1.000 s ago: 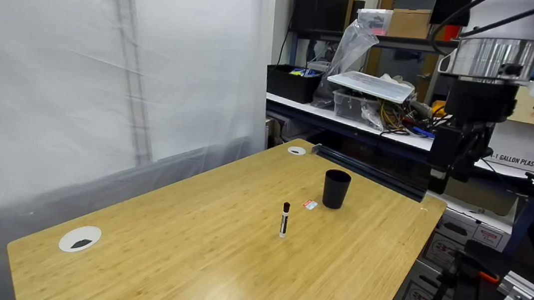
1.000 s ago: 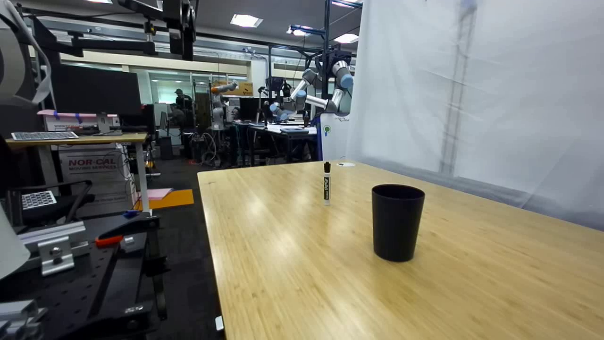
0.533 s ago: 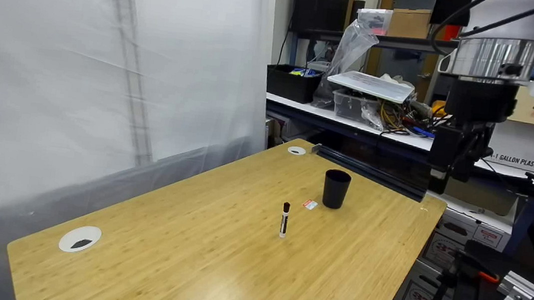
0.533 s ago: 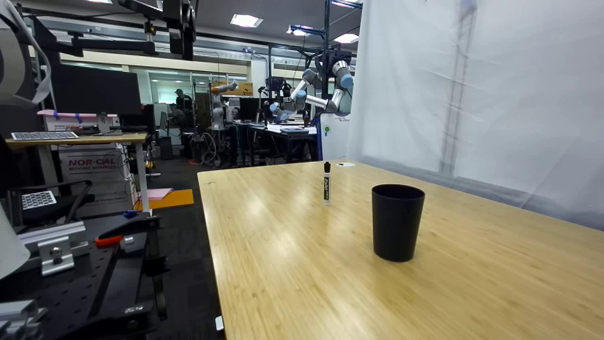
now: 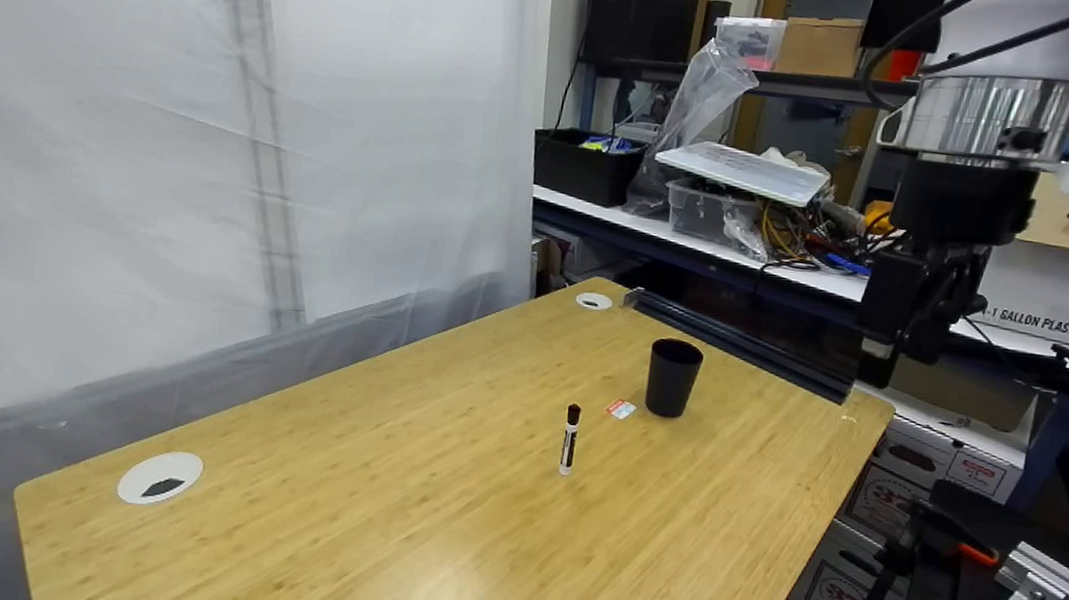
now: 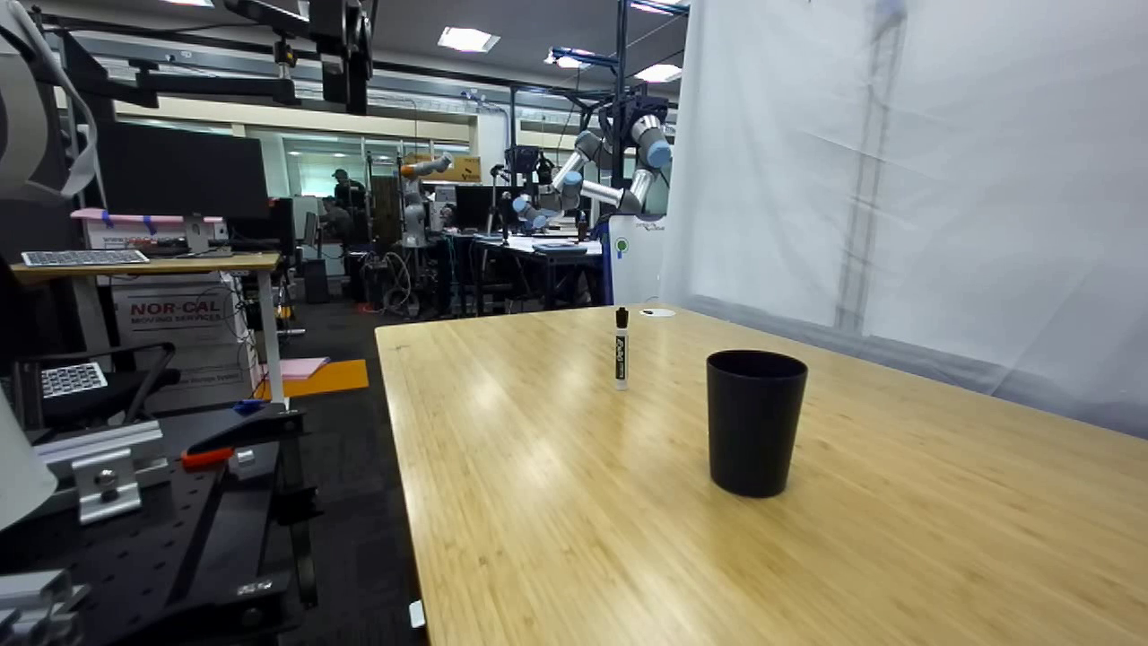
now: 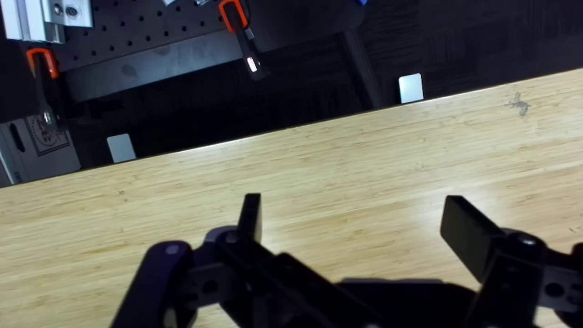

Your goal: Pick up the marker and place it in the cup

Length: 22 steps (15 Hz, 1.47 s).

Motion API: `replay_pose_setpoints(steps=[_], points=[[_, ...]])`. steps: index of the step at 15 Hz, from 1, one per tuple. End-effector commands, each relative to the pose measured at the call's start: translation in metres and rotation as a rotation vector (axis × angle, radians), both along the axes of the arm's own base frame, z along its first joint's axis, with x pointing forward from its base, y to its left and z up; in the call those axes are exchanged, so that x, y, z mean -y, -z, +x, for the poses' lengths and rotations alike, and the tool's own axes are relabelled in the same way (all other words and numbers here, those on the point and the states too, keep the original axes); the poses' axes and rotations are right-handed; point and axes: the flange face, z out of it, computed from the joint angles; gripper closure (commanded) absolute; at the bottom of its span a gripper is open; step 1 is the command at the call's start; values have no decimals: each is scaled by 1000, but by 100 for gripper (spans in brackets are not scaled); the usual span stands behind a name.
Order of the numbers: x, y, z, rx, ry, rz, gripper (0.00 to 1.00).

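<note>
"Hand (image 7: 353, 217) first: on my wrist view its fingers (image 7: 469, 234) stand wide apart, and I'm holding nothing. Wood-grain worktop (image 7: 182, 200) shows beneath them."

"How high are you?"

"My hand is high above the worktop. In an exterior view I've got it hanging, pointing down, well apart from the dry-erase marker (image 5: 568, 447) and the black cup (image 5: 672, 381)."

"Where's that marker, exactly?"

"Standing on end on the worktop, white barrel, black cap up. I see it in both exterior views, outside the cup and apart from it."

"And the cup?"

"Upright and tapering toward its base, mouth up; I can't see its floor. Just beside it, in an exterior view, lies a small red-and-white label (image 5: 621, 409). Two white grommet covers (image 5: 147, 472) sit in the worktop, on the side towards the hanging plastic sheeting (image 5: 130, 143)."
</note>
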Motion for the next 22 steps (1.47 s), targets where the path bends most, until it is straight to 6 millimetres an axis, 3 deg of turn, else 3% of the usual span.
replay_pose_setpoints(steps=[1, 6, 9, 12, 16, 19, 22], points=[[-3, -5, 7, -3, -8, 5, 0], [-25, -37, 56, 47, -12, 21, 0], [-41, -41, 101, 70, -18, 26, 0], [-48, -24, 151, 54, -2, 6, 0], [-54, 12, 212, -9, 23, -36, 0], [-58, 44, 242, -60, 31, -63, 0], [-58, 74, 258, -110, 31, -68, 0]])
